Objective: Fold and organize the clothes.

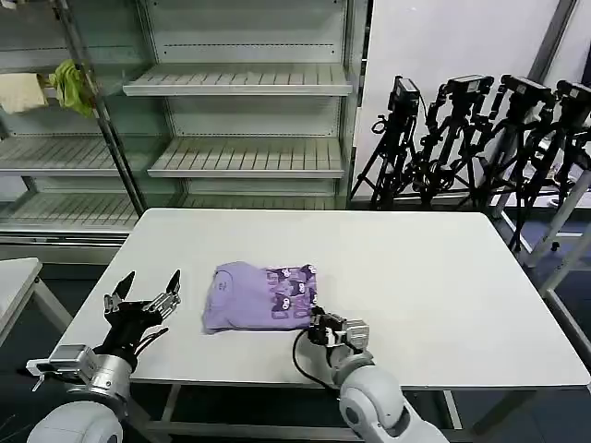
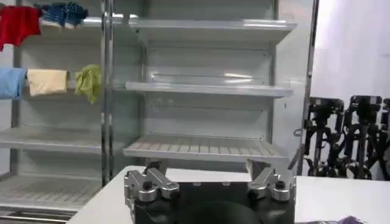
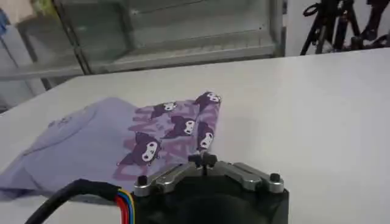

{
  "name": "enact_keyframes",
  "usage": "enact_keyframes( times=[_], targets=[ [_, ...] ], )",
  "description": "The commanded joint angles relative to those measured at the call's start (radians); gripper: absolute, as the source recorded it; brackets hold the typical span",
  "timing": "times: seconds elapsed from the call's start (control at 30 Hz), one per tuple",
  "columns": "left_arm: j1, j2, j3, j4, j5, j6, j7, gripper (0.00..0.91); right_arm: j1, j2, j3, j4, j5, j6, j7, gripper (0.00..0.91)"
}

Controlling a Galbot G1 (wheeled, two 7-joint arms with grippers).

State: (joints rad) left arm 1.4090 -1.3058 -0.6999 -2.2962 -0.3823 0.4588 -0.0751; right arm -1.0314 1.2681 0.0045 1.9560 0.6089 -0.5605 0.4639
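Observation:
The clothes are one lavender T-shirt, folded into a compact rectangle on the white table. Its plain side faces left and its dark purple cartoon print faces right. My right gripper is low over the table at the shirt's near right corner. Its fingertips are pressed together, shut, on the printed edge, with fabric pinched between them. My left gripper hovers over the table's near left edge, left of the shirt. It is open, its fingers spread wide with nothing between them, and a sliver of the shirt shows beside it.
Empty metal shelves stand behind the table. Black camera tripods crowd the back right. A yellow-green cloth and a cream cloth hang on a rack at the far left. A second small table lies left.

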Motion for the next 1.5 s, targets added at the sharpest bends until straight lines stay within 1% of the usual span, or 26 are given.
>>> enact_keyframes(
  times=[0.03, 0.37, 0.67, 0.7, 0.8, 0.83, 0.87, 0.9, 1.27, 1.4, 1.5],
  targets=[
    [0.0, 0.0, 0.019, -0.003, 0.004, 0.001, 0.0, 0.867, -0.068, -0.099, 0.114, 0.107, 0.006, -0.003, 0.004, 0.0],
    [-0.012, -0.002, 0.051, 0.001, 0.009, 0.0, 0.0, 0.856, -0.119, -0.145, 0.18, 0.153, 0.002, -0.003, 0.008, 0.0],
    [-0.017, -0.004, 0.058, 0.003, 0.009, 0.0, 0.0, 0.846, -0.118, -0.16, 0.201, 0.15, -0.002, -0.001, 0.007, 0.0],
    [-0.018, -0.004, 0.058, 0.003, 0.009, 0.0, 0.0, 0.856, -0.116, -0.159, 0.201, 0.147, -0.008, 0.001, 0.005, 0.0],
    [-0.017, -0.005, 0.06, 0.003, 0.01, 0.0, 0.0, 0.846, -0.111, -0.157, 0.198, 0.142, -0.026, 0.003, -0.001, 0.0],
    [-0.018, -0.005, 0.059, 0.003, 0.01, 0.0, 0.0, 0.856, -0.11, -0.156, 0.196, 0.141, -0.036, 0.003, -0.002, 0.544],
    [-0.018, -0.005, 0.059, 0.003, 0.01, 0.001, 0.0, 0.856, -0.108, -0.155, 0.193, 0.135, -0.071, 0.007, -0.01, 0.887],
    [-0.017, -0.005, 0.059, 0.002, 0.01, 0.0, 0.0, 0.856, -0.107, -0.155, 0.191, 0.133, -0.092, 0.013, -0.014, 0.907],
    [-0.01, -0.01, 0.068, -0.016, 0.0, 0.015, 0.0, 0.856, -0.113, -0.159, 0.191, 0.162, -0.124, 0.004, -0.011, 0.907],
    [-0.02, -0.003, 0.071, -0.023, 0.0, 0.015, 0.004, 0.856, -0.132, -0.173, 0.213, 0.203, -0.198, 0.009, -0.02, 0.907],
    [-0.043, 0.012, 0.068, -0.016, 0.0, 0.006, 0.011, 0.877, -0.153, -0.192, 0.248, 0.253, -0.258, 0.029, -0.05, 0.907]
  ],
)
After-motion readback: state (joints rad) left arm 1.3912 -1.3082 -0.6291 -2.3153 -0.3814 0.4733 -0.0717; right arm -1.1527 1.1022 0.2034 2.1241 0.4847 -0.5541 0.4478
